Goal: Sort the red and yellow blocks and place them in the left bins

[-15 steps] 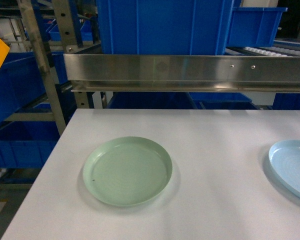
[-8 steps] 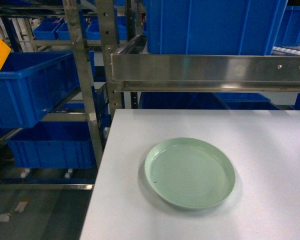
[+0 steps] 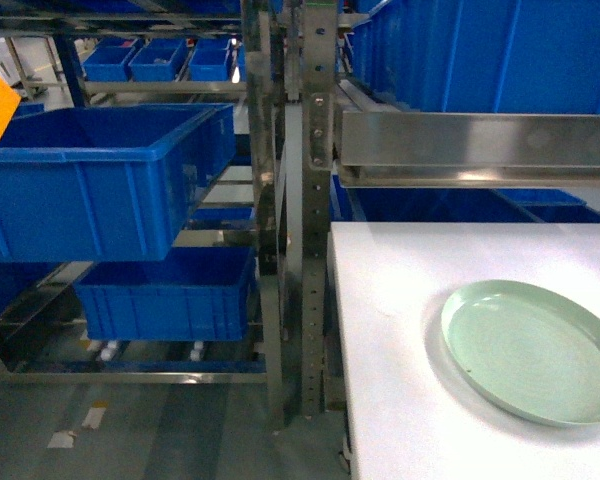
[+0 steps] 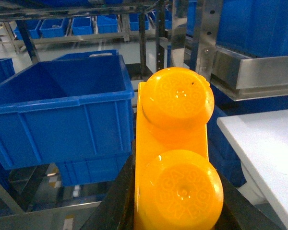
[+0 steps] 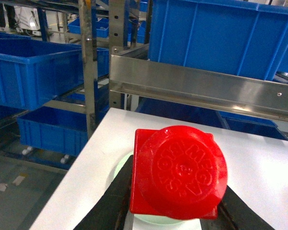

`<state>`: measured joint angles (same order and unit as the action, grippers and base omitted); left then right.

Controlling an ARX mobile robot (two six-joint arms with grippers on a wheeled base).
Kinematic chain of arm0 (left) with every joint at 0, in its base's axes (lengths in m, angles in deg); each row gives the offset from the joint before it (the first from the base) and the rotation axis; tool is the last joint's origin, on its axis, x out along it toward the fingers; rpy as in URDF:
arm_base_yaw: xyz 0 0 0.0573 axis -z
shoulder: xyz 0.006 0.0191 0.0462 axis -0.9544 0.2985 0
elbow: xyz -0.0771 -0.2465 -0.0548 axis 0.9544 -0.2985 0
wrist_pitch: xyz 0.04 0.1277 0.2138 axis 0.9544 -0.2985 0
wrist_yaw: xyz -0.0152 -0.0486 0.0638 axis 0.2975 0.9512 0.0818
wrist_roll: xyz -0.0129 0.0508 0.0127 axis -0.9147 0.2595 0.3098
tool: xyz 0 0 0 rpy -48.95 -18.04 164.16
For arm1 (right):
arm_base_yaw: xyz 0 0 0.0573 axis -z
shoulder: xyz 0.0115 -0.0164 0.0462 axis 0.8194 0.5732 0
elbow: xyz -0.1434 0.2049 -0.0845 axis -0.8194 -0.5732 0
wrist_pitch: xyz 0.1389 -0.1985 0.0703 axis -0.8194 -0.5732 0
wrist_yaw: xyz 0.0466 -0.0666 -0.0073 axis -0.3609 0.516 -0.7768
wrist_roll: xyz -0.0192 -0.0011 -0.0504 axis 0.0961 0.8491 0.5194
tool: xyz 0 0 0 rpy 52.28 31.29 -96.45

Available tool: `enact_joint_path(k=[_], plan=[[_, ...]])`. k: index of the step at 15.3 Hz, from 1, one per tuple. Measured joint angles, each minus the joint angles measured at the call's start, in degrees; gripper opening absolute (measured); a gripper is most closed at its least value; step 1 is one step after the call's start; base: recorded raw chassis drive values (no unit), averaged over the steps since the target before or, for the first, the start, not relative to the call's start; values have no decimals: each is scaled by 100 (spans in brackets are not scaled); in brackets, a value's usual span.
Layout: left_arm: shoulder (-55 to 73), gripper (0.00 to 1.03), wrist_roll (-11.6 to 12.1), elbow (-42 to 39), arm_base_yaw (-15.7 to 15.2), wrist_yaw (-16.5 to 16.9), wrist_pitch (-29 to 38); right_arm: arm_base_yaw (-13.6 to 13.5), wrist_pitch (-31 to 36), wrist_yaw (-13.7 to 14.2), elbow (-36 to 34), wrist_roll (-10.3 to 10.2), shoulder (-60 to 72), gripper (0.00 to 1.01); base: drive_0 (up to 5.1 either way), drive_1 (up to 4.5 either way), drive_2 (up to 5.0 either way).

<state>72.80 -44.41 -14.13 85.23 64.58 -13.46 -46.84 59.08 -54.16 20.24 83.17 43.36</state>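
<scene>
Standing upright, studs camera-ward: yellow block, red block, jaws clenched on each.

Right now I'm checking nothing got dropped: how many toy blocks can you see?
2. The yellow block is in the left gripper, near a blue bin. The red block is in the right gripper, over the table. Others may be hidden.

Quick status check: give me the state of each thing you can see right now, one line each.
Yellow block: held in the left jaws, studs facing the camera.
Red block: held in the right jaws, over the green plate.
Upper blue bin: on the rack left of the table, open-topped, looks empty.
Lower blue bin: on the shelf below, contents hidden.
Green plate: on the white table, empty.
</scene>
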Motion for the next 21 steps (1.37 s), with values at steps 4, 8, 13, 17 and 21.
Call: enact_joint_path(k=[4, 8, 13, 17, 21], plan=[[0, 26, 0, 0, -4, -2, -9, 0, 7, 0, 0, 0, -4, 28, -497, 249, 249], [0, 26, 0, 0, -4, -2, -9, 0, -9, 0, 0, 0, 2, 28, -500, 245, 245], [0, 26, 0, 0, 4, 2, -13, 2, 2, 0, 0, 0, -4, 28, -494, 251, 251], [0, 26, 0, 0, -4, -13, -7, 2, -7, 2, 0, 0, 0, 28, -495, 251, 251], [0, 26, 0, -2, -7, -17, 11, 2, -4, 0, 0, 0, -2, 28, -496, 250, 250]])
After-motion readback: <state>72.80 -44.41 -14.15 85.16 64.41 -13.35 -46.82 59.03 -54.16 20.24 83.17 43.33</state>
